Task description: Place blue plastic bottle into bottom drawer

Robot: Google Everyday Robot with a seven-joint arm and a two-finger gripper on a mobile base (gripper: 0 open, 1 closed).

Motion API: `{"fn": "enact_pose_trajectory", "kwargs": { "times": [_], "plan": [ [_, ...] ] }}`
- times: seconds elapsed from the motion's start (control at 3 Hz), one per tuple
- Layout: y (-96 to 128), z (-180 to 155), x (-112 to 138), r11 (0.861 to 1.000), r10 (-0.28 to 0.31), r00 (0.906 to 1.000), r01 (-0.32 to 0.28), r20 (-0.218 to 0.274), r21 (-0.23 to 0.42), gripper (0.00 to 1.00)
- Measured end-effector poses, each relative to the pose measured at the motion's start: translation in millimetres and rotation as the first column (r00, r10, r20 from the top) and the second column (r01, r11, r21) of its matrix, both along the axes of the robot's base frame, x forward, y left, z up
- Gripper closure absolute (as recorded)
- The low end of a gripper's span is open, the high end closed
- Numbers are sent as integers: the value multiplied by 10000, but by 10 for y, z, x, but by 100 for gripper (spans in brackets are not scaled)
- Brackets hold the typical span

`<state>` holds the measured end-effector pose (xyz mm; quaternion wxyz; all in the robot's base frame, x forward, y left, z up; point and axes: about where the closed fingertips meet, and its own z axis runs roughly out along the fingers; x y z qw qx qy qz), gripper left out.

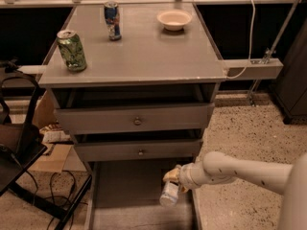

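Table [144, 61]: two knobbed drawers [136, 120] under top.
Bottom drawer [124, 195]: pulled out, grey floor exposed.
End effector [174, 179]: over drawer's right side, clamped on blue plastic bottle [169, 194].
Bottle: hangs over drawer floor, long axis near vertical, lower end tilted slightly left.

I am seeing the blue plastic bottle [170, 193] hanging nearly upright, tilting slightly, above the right side of the bottom drawer [125, 190], which is standing open with its grey floor showing. The gripper [173, 177] is clasping the bottle's upper end.
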<state>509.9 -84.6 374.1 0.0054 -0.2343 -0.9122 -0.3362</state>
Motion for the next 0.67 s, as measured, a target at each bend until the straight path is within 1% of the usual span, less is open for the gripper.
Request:
{"fn": "enact_pose_trajectory", "kwargs": {
  "times": [0.33,0.67],
  "plan": [
    [-19,-1007,-59,9972,298,9994,-284,189,-698,100],
    [-22,-1433,-42,9929,378,9983,-326,438,-1148,100]
  ]
}}
